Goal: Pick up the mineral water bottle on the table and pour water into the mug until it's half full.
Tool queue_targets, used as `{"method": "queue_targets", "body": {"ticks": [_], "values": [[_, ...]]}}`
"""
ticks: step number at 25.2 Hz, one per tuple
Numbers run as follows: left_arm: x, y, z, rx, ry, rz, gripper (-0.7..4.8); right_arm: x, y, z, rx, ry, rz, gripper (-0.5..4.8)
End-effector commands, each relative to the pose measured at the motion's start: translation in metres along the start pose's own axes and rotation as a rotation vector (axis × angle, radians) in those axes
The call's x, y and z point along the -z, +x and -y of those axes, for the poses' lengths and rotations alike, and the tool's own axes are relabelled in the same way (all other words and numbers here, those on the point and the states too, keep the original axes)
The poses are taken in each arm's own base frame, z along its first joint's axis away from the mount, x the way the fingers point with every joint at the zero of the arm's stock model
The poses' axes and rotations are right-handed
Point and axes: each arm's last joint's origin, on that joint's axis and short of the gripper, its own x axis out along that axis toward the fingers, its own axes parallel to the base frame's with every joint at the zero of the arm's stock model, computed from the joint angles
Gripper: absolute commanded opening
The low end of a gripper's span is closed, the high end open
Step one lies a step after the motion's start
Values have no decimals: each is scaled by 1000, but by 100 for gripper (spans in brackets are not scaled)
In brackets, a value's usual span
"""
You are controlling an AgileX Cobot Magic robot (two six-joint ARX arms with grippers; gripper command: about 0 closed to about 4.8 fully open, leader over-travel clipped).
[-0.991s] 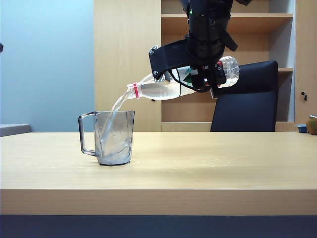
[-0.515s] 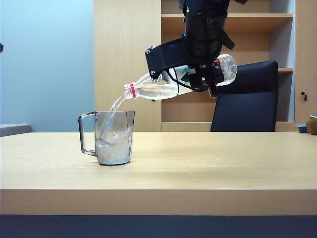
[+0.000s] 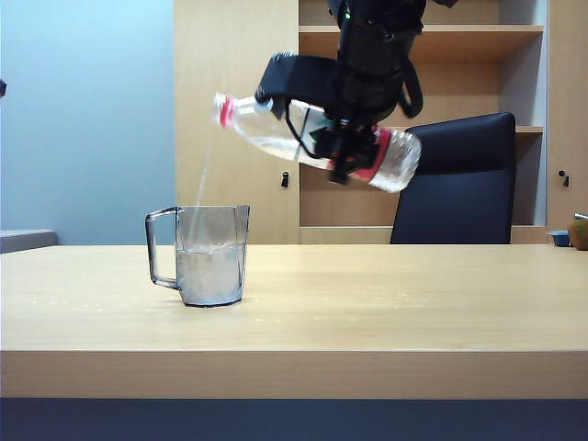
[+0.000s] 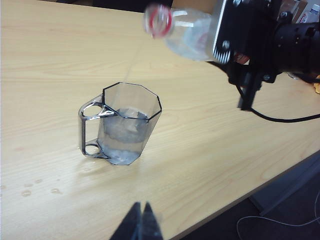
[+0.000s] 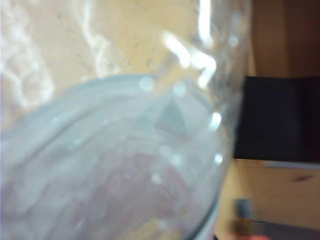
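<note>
My right gripper [image 3: 342, 147] is shut on the mineral water bottle [image 3: 266, 129] and holds it in the air above and to the right of the mug [image 3: 209, 241]. The bottle is tilted with its open, red-ringed neck [image 4: 159, 21] higher than its base. Only a thin thread of water [image 3: 202, 175] falls from the neck toward the mug. The smoky-grey mug [image 4: 126, 120] stands upright on the table [image 3: 386, 303], and water [image 3: 209, 276] reaches about halfway up it. In the right wrist view the blurred bottle [image 5: 115, 150] hides the fingers. My left gripper [image 4: 141, 212] is shut, empty, hovering over the table's front edge.
A black chair [image 3: 459, 188] and a wooden shelving cabinet [image 3: 239, 110] stand behind the table. Water droplets [image 4: 27, 191] lie on the tabletop near the mug. Small objects [image 3: 574, 234] sit at the far right edge.
The right wrist has rolled and the bottle's neck has swung up from below level to above it. The broad stream has thinned to a trickle. The water in the mug has risen.
</note>
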Motion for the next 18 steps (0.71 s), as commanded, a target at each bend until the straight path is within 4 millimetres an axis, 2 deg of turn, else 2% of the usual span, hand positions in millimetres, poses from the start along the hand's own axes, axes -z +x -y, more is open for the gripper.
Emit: {"method": "queue_targets", "body": {"ticks": [1, 3, 4, 5, 7, 9, 13, 14, 15, 18], "values": [[-2, -1, 1, 3, 8, 10, -6, 5, 2, -1, -41, 442, 92, 211], [-2, -1, 1, 4, 8, 10, -6, 18, 11, -8, -60, 692, 172, 211], [-2, -1, 1, 4, 8, 9, -6, 33, 17, -11, -62, 874, 246, 211], [-2, -1, 1, 4, 8, 10, -6, 42, 20, -13, -63, 973, 287, 211], [-2, -1, 1, 4, 8, 10, -6, 75, 29, -21, -33, 1216, 367, 211], [-2, -1, 1, 4, 8, 10, -6, 95, 38, -33, 7, 1268, 375, 211], [-2, -1, 1, 4, 9, 10, -6, 110, 55, -58, 9, 1277, 386, 211], [-2, -1, 1, 4, 9, 10, -6, 112, 60, -67, 1, 1275, 389, 225], [-2, -1, 1, 5, 9, 10, -6, 112, 62, -70, -8, 1273, 393, 244], [-2, -1, 1, 3, 10, 10, -6, 114, 65, -76, -18, 1277, 382, 382]]}}
